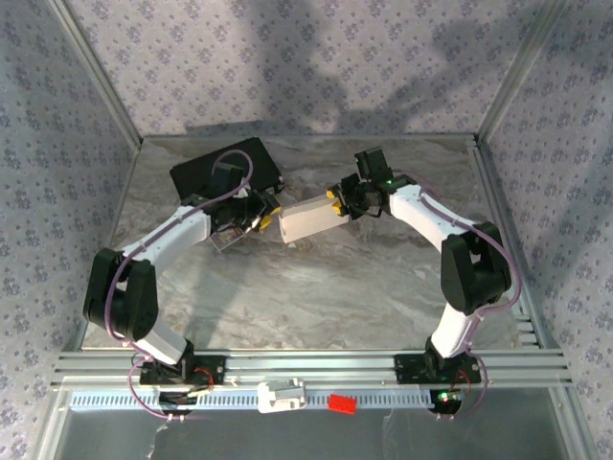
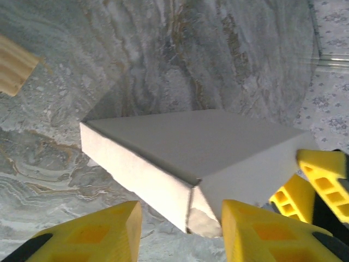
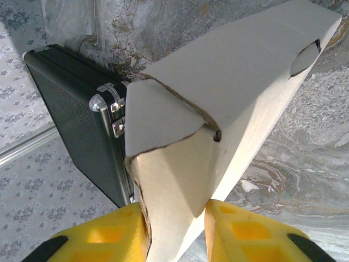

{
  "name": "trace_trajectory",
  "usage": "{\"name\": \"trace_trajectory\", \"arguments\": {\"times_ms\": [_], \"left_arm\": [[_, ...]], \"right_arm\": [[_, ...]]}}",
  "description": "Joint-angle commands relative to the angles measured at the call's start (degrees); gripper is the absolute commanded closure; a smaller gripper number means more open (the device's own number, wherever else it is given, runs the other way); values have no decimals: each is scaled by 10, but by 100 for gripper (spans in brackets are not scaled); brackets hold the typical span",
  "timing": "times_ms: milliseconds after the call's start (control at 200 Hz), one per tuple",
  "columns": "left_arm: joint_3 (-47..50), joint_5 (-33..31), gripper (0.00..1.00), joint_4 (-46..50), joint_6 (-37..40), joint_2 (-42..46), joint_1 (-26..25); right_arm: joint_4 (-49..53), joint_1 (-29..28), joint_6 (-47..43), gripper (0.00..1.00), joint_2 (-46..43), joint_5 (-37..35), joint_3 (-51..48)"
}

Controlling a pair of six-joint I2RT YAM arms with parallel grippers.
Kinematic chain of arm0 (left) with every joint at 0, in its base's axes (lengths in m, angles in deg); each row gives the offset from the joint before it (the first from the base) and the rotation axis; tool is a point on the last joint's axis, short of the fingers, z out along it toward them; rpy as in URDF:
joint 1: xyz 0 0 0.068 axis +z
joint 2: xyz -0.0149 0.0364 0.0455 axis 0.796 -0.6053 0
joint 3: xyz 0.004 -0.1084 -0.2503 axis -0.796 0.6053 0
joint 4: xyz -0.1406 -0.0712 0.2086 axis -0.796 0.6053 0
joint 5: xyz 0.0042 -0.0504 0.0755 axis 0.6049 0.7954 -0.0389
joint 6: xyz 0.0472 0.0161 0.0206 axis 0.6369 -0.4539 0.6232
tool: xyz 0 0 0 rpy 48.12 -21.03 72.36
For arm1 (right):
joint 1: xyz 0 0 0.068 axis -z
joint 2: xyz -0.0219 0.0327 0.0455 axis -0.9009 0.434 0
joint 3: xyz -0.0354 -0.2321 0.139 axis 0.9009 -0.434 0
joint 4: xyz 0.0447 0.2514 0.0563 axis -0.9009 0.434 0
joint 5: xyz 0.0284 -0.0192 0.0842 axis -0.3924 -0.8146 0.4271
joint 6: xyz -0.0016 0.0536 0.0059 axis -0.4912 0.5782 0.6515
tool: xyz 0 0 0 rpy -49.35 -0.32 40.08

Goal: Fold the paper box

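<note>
White cardboard, the paper box is formed into an opened-out sleeve that spans from one set of fingers to the other. It appears to be held just off the marble table.

Right gripper: clenched on one end of the box, with cardboard pinched between both yellow pads. Just beyond the fingertips a curved end flap stands untucked, its ragged edge lying over the opening.

Left gripper: jaws apart. The opposite end's corner sits between them, close to one pad, and bare table shows between it and the other pad.

Black case: beyond the right fingers, behind the box. Whether they touch cannot be told.

Assessment: the step in hand looks to be closing the ends.
- The right grip should serve as a firm, level anchor.
- The left fingers should meet the end squarely across its face, not at the corner, where the thin wall would likely buckle.
- Any twist between the two grips risks skewing the sleeve.
</note>
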Motion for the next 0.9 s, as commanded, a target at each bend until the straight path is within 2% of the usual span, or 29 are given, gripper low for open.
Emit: {"name": "trace_trajectory", "arguments": {"times_ms": [0, 230, 380, 615, 894], "left_arm": [[16, 9, 58, -16, 3, -6, -6], [51, 9, 62, -15, 32, -7, -9], [44, -7, 64, 59, 98, -21, -26], [57, -59, 66, 137, 180, -44, -59], [59, -66, 68, 138, 192, -72, -57]], "right_arm": [[99, -6, -8, 68, 45, -11, -23], [102, -6, -6, 68, 47, -10, -24], [122, -6, -8, 69, 50, -9, -26], [250, 3, -49, 68, 93, 2, 0], [330, 9, -73, 70, 129, -1, 29]]}}
